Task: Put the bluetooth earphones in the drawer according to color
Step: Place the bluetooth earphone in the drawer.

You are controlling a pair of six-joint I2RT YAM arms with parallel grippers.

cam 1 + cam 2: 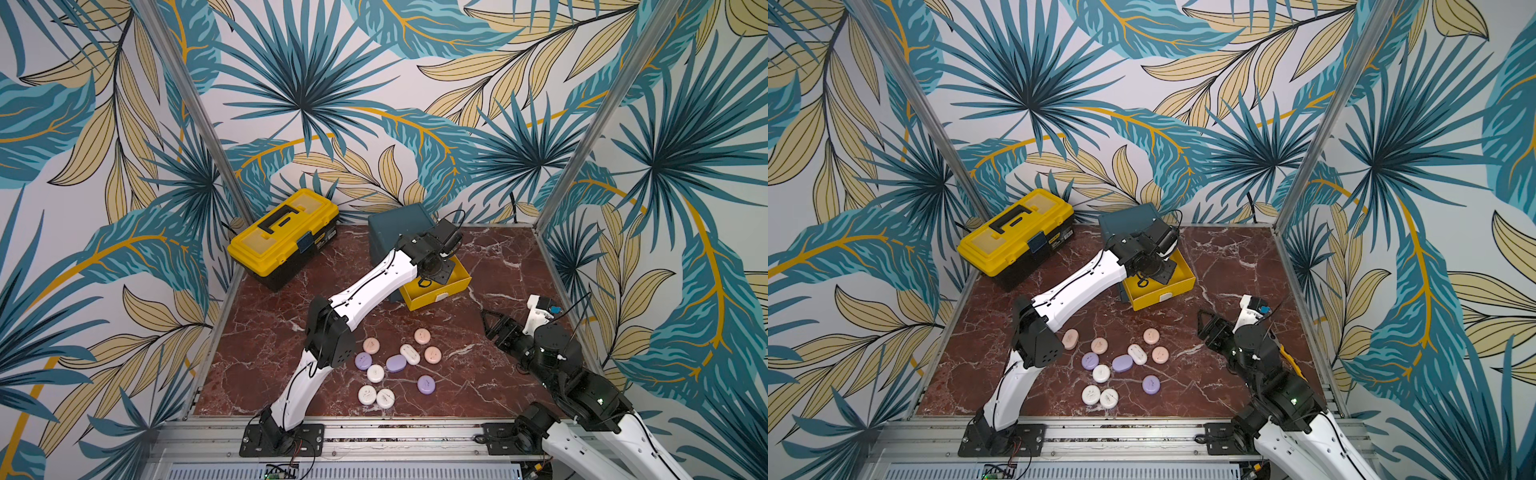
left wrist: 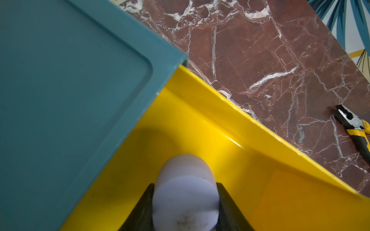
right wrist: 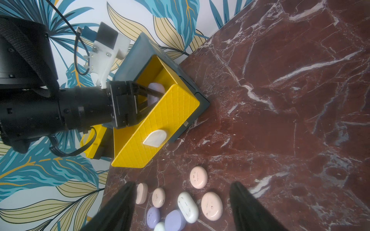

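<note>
**Sorting under way:** Nearest the front rail, the loose bluetooth earphones (image 1: 396, 363) are seen clustered on the red marble table (image 1: 478, 374). The cases are white, lilac and pink, and several are touching. One pink case (image 1: 1070, 338) at the cluster's edge is shown in a top view just beside the elbow of the left arm (image 1: 1075, 291).

The right gripper (image 3: 182, 183) is held high at the cluster's right side. Its fingers are spread wide and nothing is gripped between them. Yellow-handled pliers (image 2: 358, 128) are laid on the marble near the table's right edge, where they are largely screened by the right arm in both top views.

Farther back, the left arm is stretched diagonally across the table, so that the lower front of the teal chest (image 1: 395, 224) is hidden. The chest's yellow drawer (image 1: 453, 282) is pulled out.

Inside its walls the left gripper (image 2: 185, 184) is lowered, its fingers clamped on a lilac case (image 2: 185, 196). Whether the case is touching the drawer floor cannot be told. A yellow toolbox (image 1: 282, 237) with its lid shut is set beside the chest, near the leaf-patterned back wall.
</note>
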